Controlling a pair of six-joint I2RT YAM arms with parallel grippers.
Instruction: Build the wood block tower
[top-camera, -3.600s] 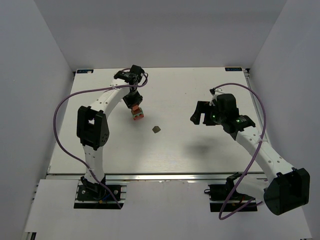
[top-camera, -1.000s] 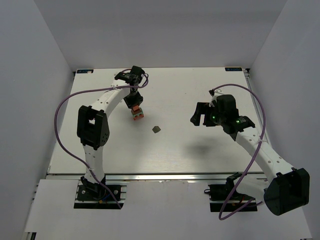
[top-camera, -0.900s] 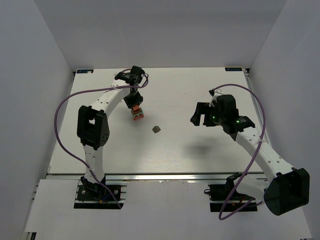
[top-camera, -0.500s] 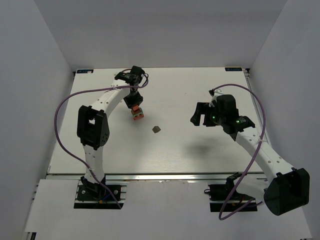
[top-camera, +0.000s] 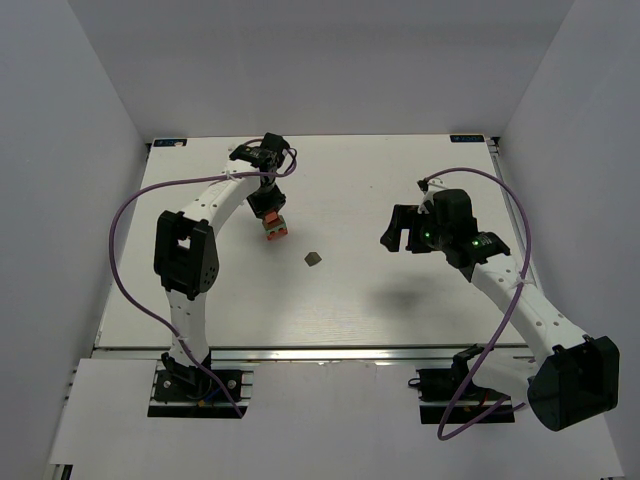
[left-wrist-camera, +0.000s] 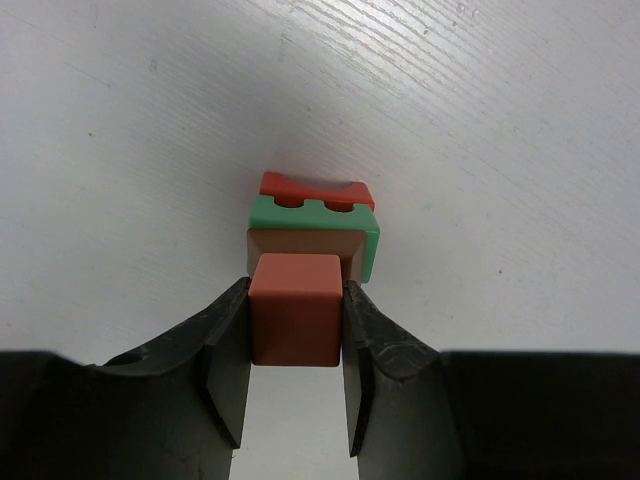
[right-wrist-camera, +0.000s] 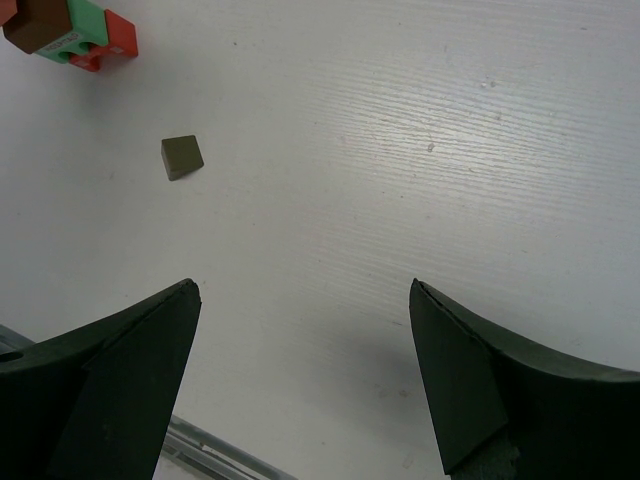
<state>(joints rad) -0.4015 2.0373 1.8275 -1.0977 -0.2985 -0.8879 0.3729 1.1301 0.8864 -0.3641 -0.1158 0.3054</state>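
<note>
Nothing has visibly shifted since the earlier frames. A loose dark brown piece (top-camera: 313, 258) lies alone near the middle of the tabletop (top-camera: 400, 320). Right of it hangs the right gripper (right-wrist-camera: 305, 290), fingers wide apart and holding nothing. Farther back, left of centre, stands the tower (left-wrist-camera: 312, 212) of red, green and brown. The left gripper (left-wrist-camera: 295, 290) clamps the orange cube (left-wrist-camera: 296, 322) directly over it.
</note>
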